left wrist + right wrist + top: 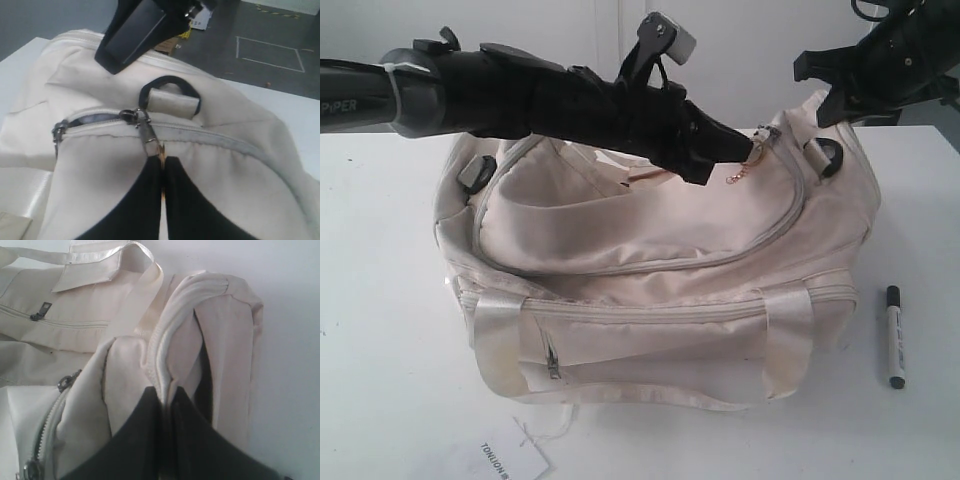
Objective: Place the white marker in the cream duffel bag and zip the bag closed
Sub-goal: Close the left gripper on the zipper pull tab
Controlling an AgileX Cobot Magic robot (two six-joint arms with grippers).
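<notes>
On the white table (380,400), beside the bag (650,290), lies the marker (894,338): slim white barrel, black cap and end. Left gripper (163,167) pinches the zipper pull (149,136); right gripper (166,392) is clamped on a fold at the cream bag's end.

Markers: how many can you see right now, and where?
1. In the exterior view the marker lies on the table to the right of the bag, outside it. Another could be hidden inside the bag.
</notes>
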